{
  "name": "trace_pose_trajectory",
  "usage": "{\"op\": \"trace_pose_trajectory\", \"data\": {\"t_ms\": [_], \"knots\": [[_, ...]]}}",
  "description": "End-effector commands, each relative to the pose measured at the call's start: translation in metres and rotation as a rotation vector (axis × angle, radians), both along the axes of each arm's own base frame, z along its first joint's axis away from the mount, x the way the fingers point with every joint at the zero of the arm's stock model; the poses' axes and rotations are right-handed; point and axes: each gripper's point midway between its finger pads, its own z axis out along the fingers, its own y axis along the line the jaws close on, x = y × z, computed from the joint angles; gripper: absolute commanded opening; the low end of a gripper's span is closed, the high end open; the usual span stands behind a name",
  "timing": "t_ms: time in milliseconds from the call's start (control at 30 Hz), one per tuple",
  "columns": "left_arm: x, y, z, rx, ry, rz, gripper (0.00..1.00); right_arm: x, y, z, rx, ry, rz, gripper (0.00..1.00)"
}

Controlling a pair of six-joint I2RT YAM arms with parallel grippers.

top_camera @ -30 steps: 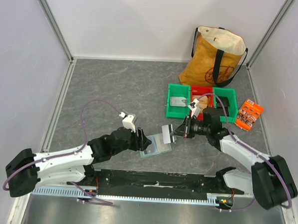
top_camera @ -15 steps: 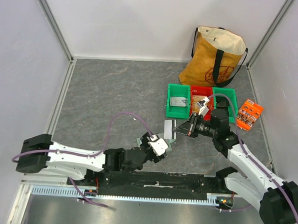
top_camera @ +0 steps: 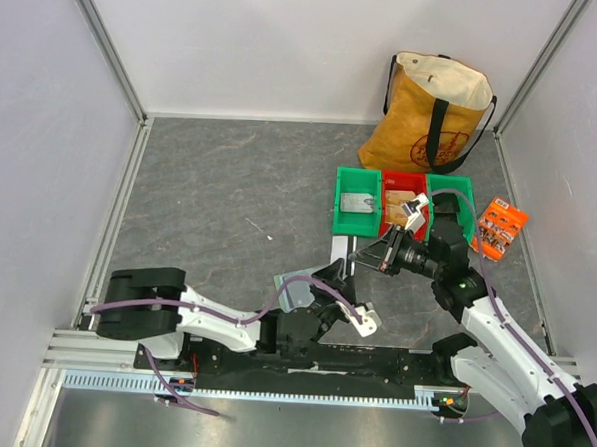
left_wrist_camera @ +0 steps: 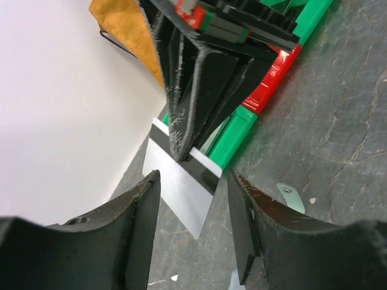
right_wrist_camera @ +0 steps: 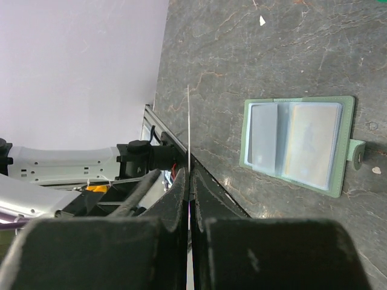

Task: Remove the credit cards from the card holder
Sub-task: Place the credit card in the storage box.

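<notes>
With the right hand [top_camera: 354,256] pinching a card [left_wrist_camera: 178,190] on edge above the tabletop [top_camera: 230,200] and the left hand [left_wrist_camera: 192,178] open (near the holder [right_wrist_camera: 299,145], which lies spread flat), we should close the left fingers on the card and release the right hand only once they hold it.

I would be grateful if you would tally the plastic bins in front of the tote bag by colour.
Green bins: 2
Red bin: 1
Total: 3
</notes>
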Motion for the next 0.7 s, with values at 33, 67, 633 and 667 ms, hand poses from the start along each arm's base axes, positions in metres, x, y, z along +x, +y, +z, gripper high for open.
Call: {"op": "trace_pose_trajectory", "data": {"t_ms": [33,67,633,667], "knots": [[0.002,-0.009,0.029,-0.043,-0.109,0.044,0.54,-0.001,0.0,0.02,0.04,-0.028,-0.01,0.0],[0.001,-0.01,0.028,-0.04,-0.109,0.043,0.54,-0.002,0.0,0.022,0.042,-0.031,-0.011,0.0],[0.008,0.001,0.03,-0.081,-0.118,0.144,0.02,-0.007,-0.003,0.023,0.058,-0.008,-0.026,0.0],[0.008,0.002,0.03,-0.089,-0.11,0.148,0.02,-0.007,-0.003,0.023,0.06,-0.011,-0.028,0.0]]}}
